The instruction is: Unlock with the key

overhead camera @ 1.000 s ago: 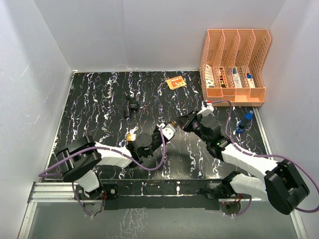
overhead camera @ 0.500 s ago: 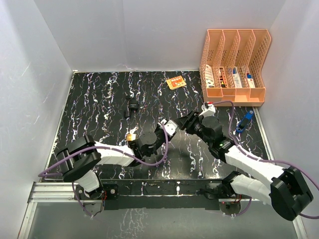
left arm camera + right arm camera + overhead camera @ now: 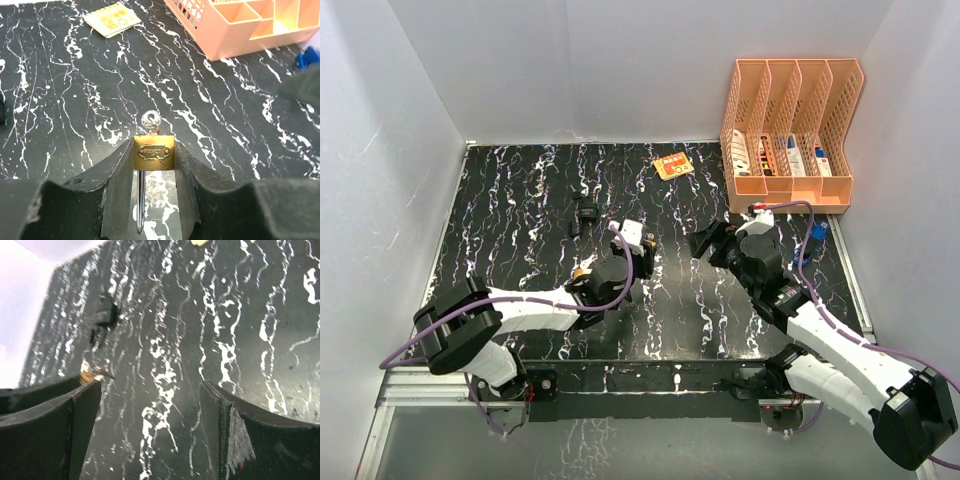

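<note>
Brass padlock (image 3: 154,151) pinched by its sides between the left gripper (image 3: 154,161) fingers, held above the black marbled tabletop (image 3: 60,100) near its middle; engraved face toward the wrist camera, steel shackle (image 3: 141,202) pointing back into the gripper. Silver key (image 3: 149,119) stuck in the padlock's far end, round head out past the fingertips. Can't tell from the frames if the shackle is released. Right gripper (image 3: 150,395) spread wide, nothing between the jaws, just right of the left gripper and apart from it, not touching padlock or key. Small black object (image 3: 585,215) on the table beyond the left gripper. Orange card (image 3: 672,166) further back. Peach file organiser (image 3: 790,130) in the far right corner, blue object (image 3: 812,243) in front of it by the right wall
</note>
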You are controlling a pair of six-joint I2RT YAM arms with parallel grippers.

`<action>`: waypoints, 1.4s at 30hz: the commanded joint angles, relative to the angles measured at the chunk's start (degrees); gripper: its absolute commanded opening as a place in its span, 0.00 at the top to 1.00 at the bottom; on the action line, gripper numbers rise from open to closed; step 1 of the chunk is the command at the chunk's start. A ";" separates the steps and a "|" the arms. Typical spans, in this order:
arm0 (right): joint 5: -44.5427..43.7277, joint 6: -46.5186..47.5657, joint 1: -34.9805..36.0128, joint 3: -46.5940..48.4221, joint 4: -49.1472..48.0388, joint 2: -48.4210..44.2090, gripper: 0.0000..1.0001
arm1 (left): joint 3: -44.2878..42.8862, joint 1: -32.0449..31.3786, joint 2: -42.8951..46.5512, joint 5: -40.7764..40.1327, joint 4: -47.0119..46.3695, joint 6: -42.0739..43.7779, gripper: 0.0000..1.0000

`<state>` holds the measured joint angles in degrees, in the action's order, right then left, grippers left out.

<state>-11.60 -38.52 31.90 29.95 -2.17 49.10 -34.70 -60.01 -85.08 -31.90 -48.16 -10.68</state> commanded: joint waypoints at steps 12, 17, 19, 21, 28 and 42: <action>6.79 1.13 -0.11 -1.92 -6.92 10.65 0.10 | -9.53 0.33 -3.00 -2.24 1.71 -21.07 1.00; 8.29 0.61 -0.10 -1.92 -9.78 13.64 0.09 | -9.56 0.33 -4.02 -1.01 -0.03 -22.45 1.00; 9.17 0.37 -0.08 -1.85 -10.86 15.24 0.09 | -9.55 0.33 -4.24 -0.59 -0.96 -22.94 1.00; 9.83 0.05 -0.09 -1.87 -11.91 16.52 0.09 | -9.43 0.33 -4.31 -0.28 -1.67 -23.29 1.00; 11.71 -0.44 -0.09 -1.71 -14.15 18.92 0.08 | -8.94 0.33 -3.97 0.47 -3.23 -23.88 1.00; 12.84 -0.65 -0.11 -3.68 -14.89 14.67 0.08 | -7.14 0.95 -2.31 -0.90 -4.03 -23.35 1.00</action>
<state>4.43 -39.11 31.77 26.55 -16.45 67.83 -42.11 -59.72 -90.19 -31.75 -50.98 -34.96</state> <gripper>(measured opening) 0.918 0.326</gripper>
